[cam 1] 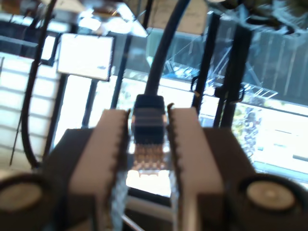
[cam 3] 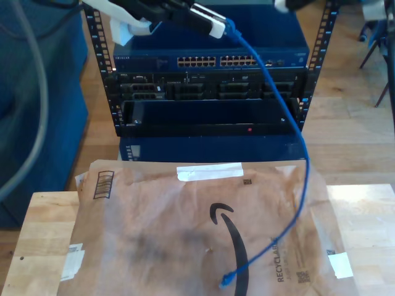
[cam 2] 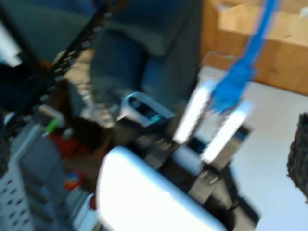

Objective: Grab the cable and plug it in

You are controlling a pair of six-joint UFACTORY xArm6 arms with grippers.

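My first gripper [cam 1: 148, 115] is clamped on a plug of the cable [cam 1: 159, 62], my second gripper [cam 2: 216, 103] looks closed on its blue boot, and in the exterior view the cable [cam 3: 296, 123] hangs from an arm's gripper [cam 3: 219, 26] at 12 o'clock, past the rack [cam 3: 210, 92], to a free plug on the brown mailer [cam 3: 154, 234] at 6 o'clock.
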